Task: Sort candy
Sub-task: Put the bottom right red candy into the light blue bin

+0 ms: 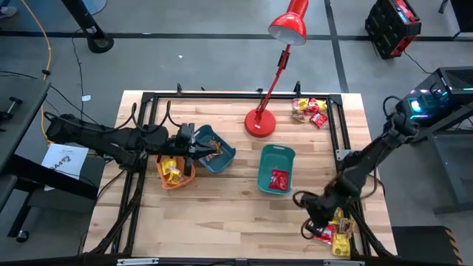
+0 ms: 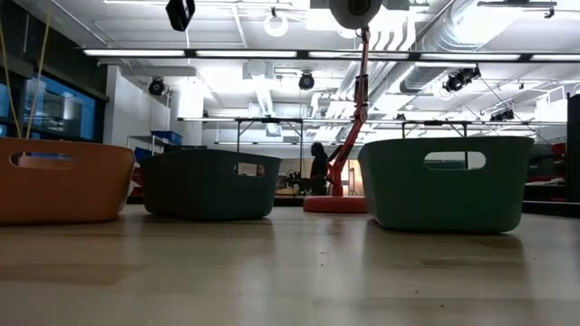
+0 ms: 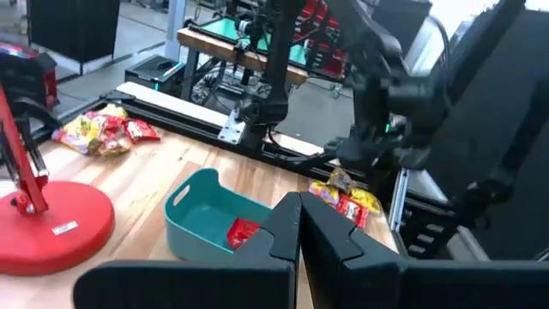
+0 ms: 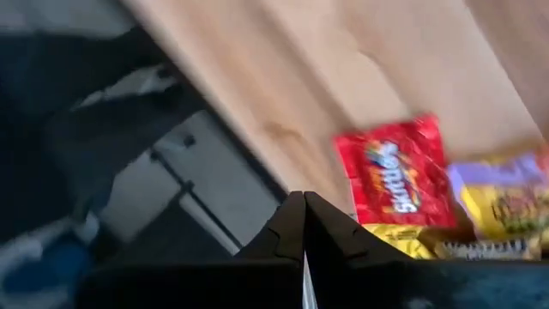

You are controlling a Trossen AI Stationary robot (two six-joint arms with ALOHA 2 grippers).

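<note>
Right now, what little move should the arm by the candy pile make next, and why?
Probably open its fingers and dip toward the red packet. The right gripper hangs shut beside the near-corner candy pile with nothing visibly held, so it must open before it can grab one.

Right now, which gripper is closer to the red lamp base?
Left. The left gripper sits over the orange bin and dark teal bin, just beside the lamp base. The right gripper is farther, at the table's near right corner by a candy pile.

Matt wooden table, smooth plastic bins, glossy wrapped candy.
</note>
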